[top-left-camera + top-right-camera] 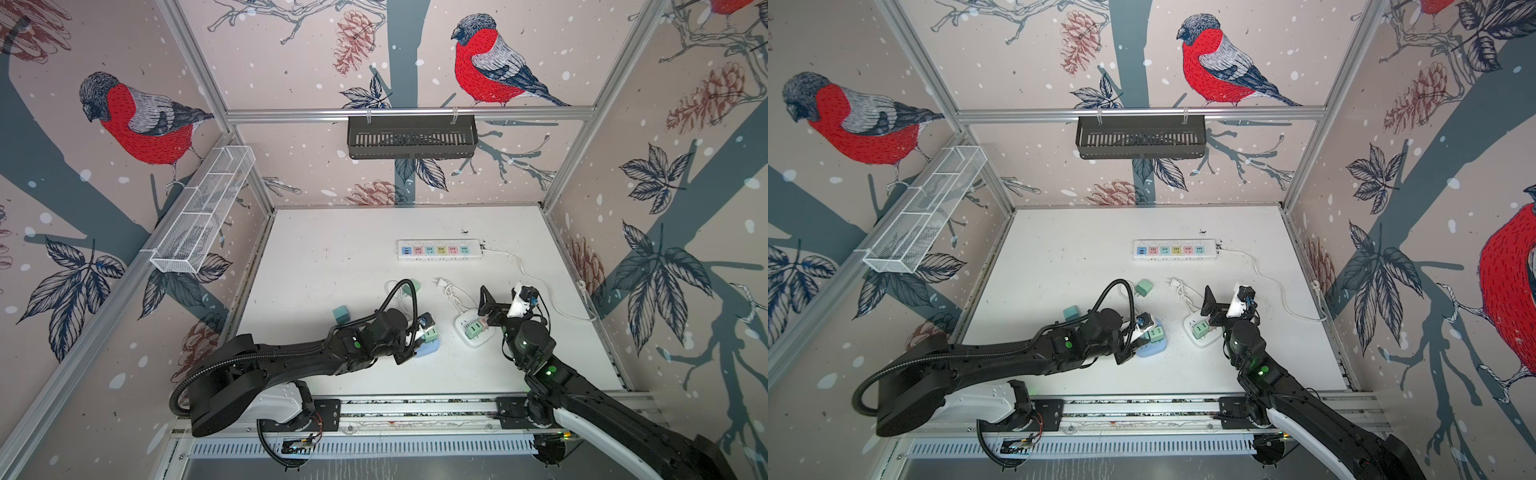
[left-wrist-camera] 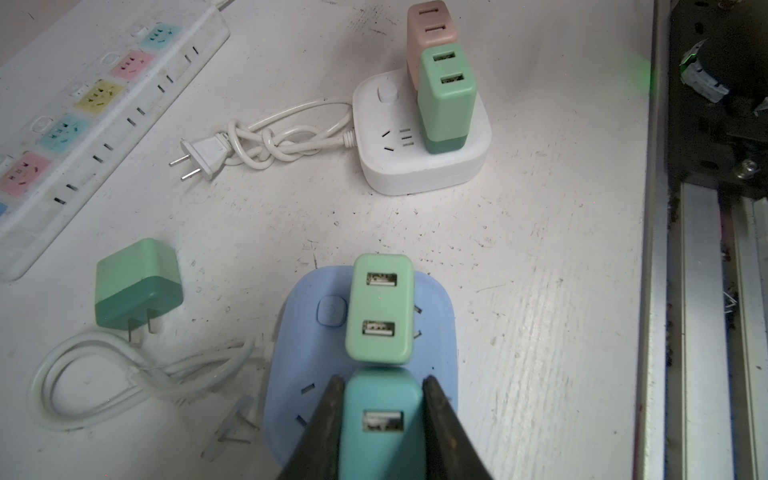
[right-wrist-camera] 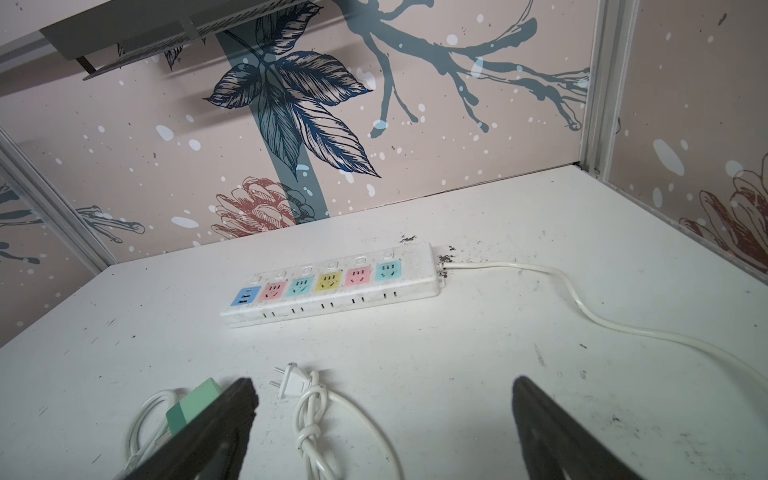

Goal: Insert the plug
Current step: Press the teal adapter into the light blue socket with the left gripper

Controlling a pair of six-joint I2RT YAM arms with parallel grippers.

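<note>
Left jaws pinching plug [image 2: 382, 395], boxy, matte teal

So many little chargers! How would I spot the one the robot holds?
Find the rounded blue socket block on the white table. A pale green charger stands on it; right beside that is your teal charger, bluer and the only one clamped in the left gripper.

You've got soft, even light on the white table [image 1: 332, 257], shadows faint. Both top views bow at the edges. Left wrist: teal charger [image 2: 382, 424] blurs at six o'clock, green flare [image 2: 640, 75] at two.
</note>
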